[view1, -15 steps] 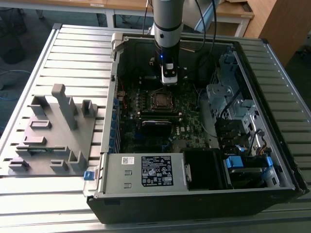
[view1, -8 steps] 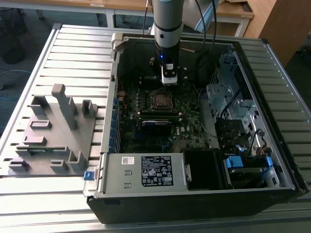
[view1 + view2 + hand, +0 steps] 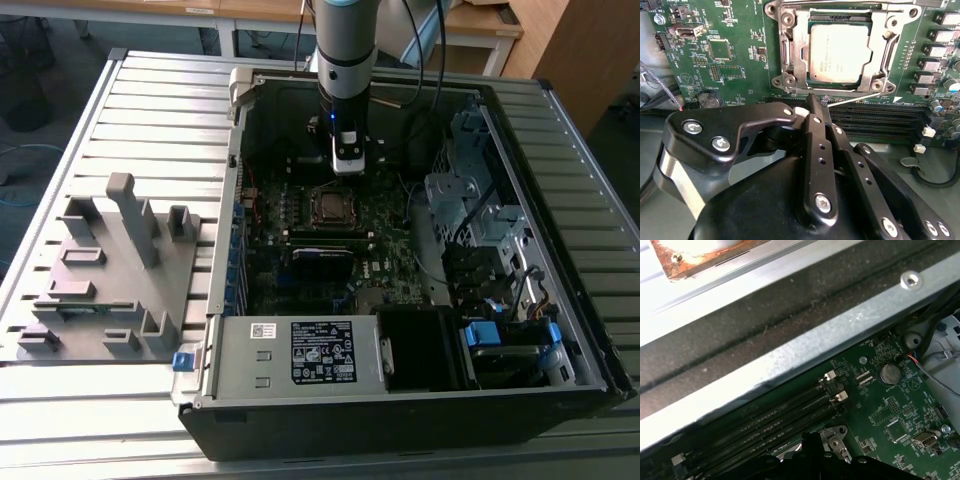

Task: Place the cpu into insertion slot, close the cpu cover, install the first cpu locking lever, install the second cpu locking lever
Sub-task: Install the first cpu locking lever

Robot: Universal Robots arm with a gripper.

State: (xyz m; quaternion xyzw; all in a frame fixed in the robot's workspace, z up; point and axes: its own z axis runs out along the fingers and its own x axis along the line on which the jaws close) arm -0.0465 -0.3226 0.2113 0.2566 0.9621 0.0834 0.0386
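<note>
One cpu is seen seated in the insertion slot under the lowered cpu cover in the second wrist view. The gripper, closed and empty, is held just beside it. The open computer case is shown in the exterior view.

The claw covers part of the memory slots.

The desk is lit brightly in the exterior view, while the computer case interior is left shadowed. The cpu is washed pale by glare in the second wrist view.
</note>
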